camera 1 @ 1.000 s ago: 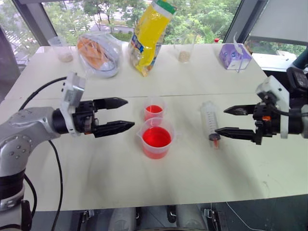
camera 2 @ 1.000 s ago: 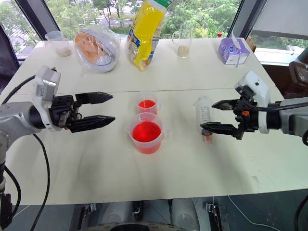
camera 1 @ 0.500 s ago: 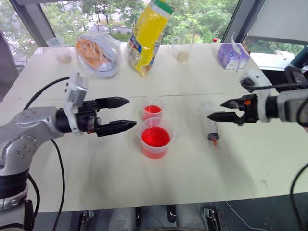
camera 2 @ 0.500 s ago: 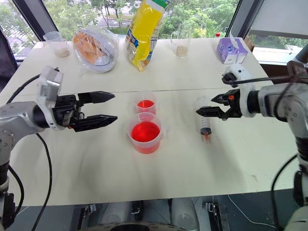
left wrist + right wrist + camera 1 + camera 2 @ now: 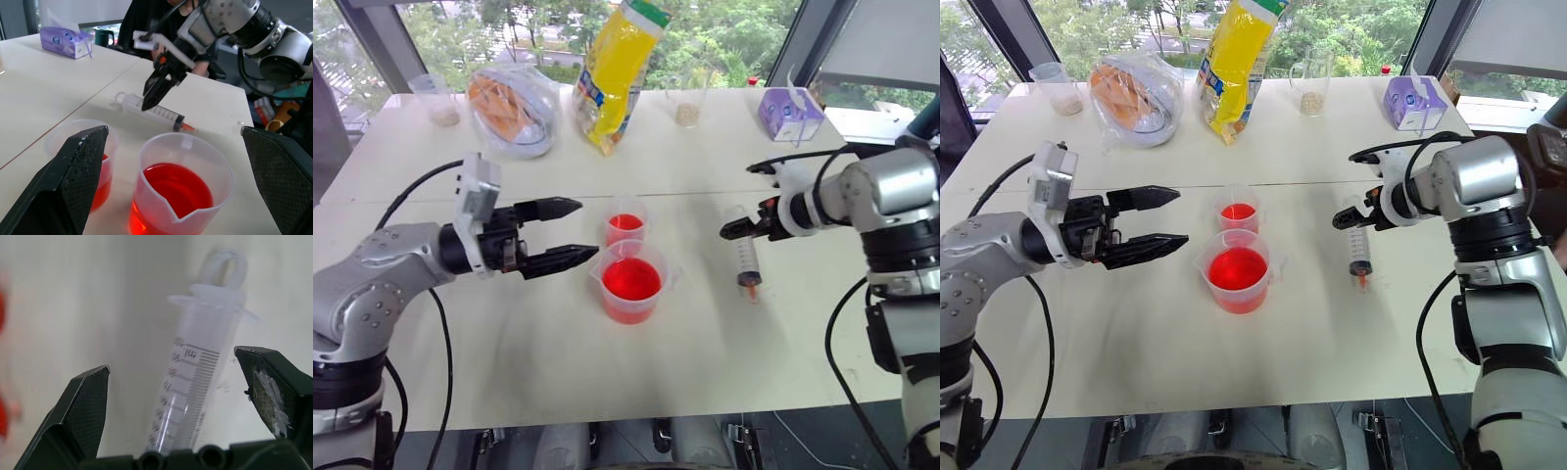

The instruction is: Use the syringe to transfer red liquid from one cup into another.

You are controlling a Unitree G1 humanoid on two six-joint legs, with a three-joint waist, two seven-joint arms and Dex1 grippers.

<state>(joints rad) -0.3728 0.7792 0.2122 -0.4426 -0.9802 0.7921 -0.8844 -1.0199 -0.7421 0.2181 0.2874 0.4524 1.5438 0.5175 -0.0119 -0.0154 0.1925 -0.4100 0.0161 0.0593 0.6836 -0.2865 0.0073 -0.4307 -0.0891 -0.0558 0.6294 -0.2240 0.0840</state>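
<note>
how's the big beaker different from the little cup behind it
The beaker is wider and taller than the small cup. The beaker has a pour spout on its rim; the small cup's rim is plain. The beaker stands nearer the robot, the small cup just behind it. Both are clear plastic, upright on the table, and hold red liquid.

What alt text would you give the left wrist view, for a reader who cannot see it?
The right gripper, fingers open, points down over the barrel of the syringe lying flat on the white table. Nearer, between the left gripper's open black fingers, stand the spouted beaker and the small cup, both holding red liquid.
</note>
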